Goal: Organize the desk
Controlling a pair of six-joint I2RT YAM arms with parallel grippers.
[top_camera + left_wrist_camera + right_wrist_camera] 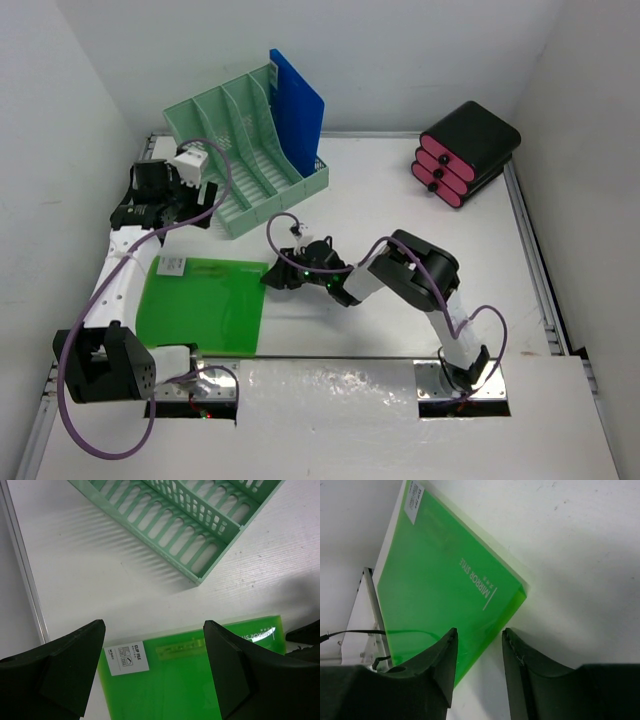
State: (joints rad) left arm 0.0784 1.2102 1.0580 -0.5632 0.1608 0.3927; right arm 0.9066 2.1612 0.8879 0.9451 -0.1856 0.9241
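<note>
While left gripper [155,628] gapes — right gripper [479,633] straddles folder [445,580].

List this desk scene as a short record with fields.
desk: white, metal rails along its edges
green folder: lying flat, near left
file rack: far left, blue folder standing in it
drawer box: far right corner
left gripper: fingers open, above the green folder's far edge
right gripper: fingers apart, straddling the green folder's right edge

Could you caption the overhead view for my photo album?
Right gripper straddles the edge of the green clip file; left gripper hovers open beside the mint rack.
</note>
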